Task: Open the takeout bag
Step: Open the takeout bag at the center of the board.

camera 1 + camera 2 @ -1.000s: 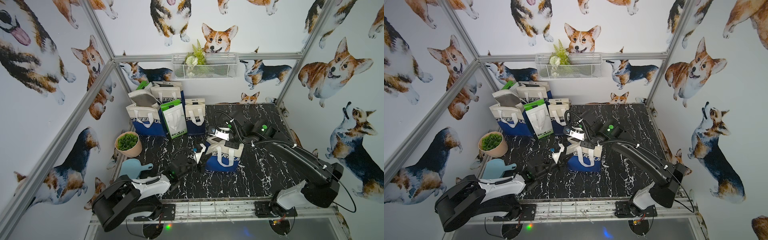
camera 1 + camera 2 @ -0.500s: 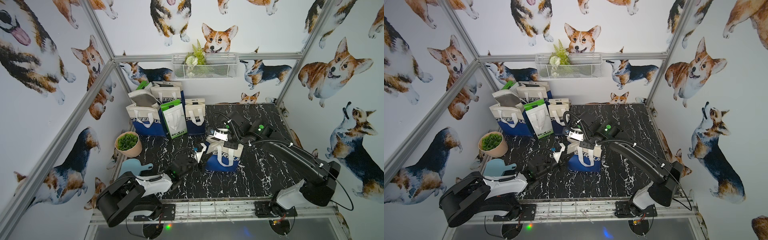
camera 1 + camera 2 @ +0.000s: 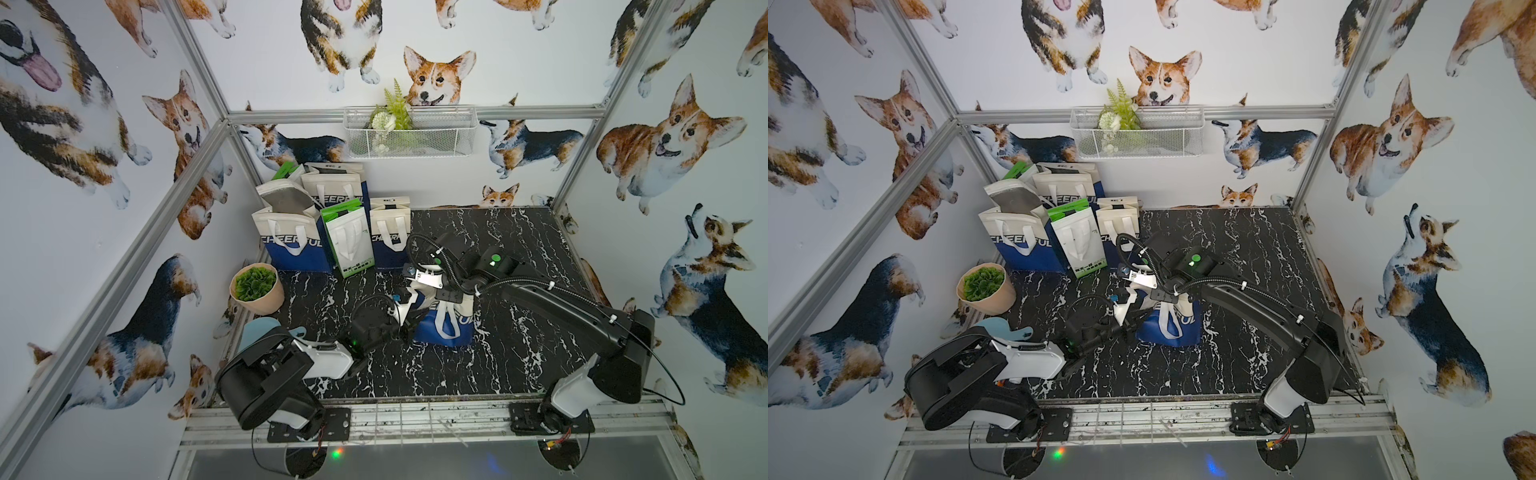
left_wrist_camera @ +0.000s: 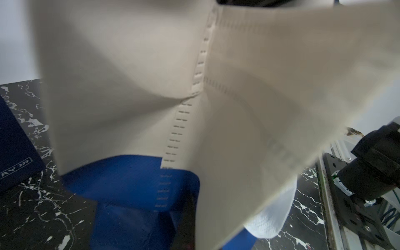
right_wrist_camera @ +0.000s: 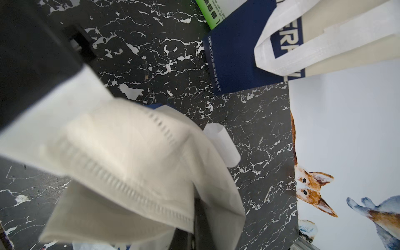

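Observation:
The takeout bag [image 3: 446, 328] [image 3: 1173, 330], cream above and blue below with white handles, stands mid-table on the black marble top [image 3: 519, 357]. My left gripper [image 3: 404, 312] [image 3: 1124, 316] is shut on the cream rim at the bag's left side. My right gripper [image 3: 441, 291] [image 3: 1160, 291] is shut on the rim from above and behind. In the left wrist view the cream fabric [image 4: 151, 86] fills the frame, with the blue part [image 4: 129, 184] beneath it. In the right wrist view crumpled cream fabric [image 5: 129, 151] folds over a dark finger [image 5: 199, 218]. The bag's mouth is hidden by both grippers.
Several other bags [image 3: 316, 232] stand at the back left corner. A potted plant [image 3: 255, 286] and a light blue board [image 3: 257, 330] sit by the left wall. A wire basket [image 3: 409, 133] hangs on the back wall. A metal rail [image 3: 415, 419] runs along the front.
My right arm has swung a little to the left over the bag. The left arm's shoulder and elbow have shifted while its gripper stays at the rim. Both grips hold.

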Action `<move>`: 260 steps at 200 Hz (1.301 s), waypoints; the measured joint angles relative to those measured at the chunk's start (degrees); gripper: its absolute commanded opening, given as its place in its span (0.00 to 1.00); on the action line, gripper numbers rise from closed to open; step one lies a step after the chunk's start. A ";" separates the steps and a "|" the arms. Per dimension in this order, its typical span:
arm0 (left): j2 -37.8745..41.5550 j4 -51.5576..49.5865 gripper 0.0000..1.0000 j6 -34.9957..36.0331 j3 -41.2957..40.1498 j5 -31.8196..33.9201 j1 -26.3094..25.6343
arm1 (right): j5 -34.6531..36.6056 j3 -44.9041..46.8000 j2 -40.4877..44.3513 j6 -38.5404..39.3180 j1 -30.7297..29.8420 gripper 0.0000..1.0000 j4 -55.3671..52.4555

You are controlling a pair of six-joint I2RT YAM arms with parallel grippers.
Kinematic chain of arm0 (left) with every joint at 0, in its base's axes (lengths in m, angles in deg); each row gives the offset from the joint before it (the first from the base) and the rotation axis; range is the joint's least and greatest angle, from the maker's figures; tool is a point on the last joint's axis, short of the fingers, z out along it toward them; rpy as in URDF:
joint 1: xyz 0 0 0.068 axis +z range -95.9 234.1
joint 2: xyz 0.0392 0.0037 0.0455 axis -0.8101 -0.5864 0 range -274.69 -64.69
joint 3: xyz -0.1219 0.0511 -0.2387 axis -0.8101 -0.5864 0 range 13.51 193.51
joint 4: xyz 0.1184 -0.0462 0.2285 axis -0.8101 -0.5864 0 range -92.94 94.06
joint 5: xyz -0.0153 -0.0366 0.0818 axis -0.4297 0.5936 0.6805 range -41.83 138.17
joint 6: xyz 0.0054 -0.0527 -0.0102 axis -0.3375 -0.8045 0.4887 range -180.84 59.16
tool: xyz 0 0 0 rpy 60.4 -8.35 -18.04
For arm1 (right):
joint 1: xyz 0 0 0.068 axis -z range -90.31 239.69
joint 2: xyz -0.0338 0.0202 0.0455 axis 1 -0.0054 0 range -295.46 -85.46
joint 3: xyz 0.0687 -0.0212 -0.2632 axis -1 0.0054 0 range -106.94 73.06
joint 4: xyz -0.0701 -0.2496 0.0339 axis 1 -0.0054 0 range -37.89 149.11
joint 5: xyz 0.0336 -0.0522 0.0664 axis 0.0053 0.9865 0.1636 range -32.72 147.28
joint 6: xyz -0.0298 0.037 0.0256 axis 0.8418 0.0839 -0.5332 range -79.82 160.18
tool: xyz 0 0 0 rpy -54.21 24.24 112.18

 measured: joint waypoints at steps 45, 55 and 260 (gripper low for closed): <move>0.13 -0.46 0.00 -0.33 0.04 -0.11 0.00 | 0.22 -1.51 -1.53 -0.26 -0.09 0.00 -0.76; 0.42 -0.79 0.00 -0.31 0.02 -0.15 0.00 | -0.15 -1.68 -1.29 -0.28 -0.11 0.00 -1.07; 3.93 -1.03 0.00 1.03 -0.66 -0.90 -0.04 | -3.91 -11.47 7.43 2.78 1.27 0.00 -10.71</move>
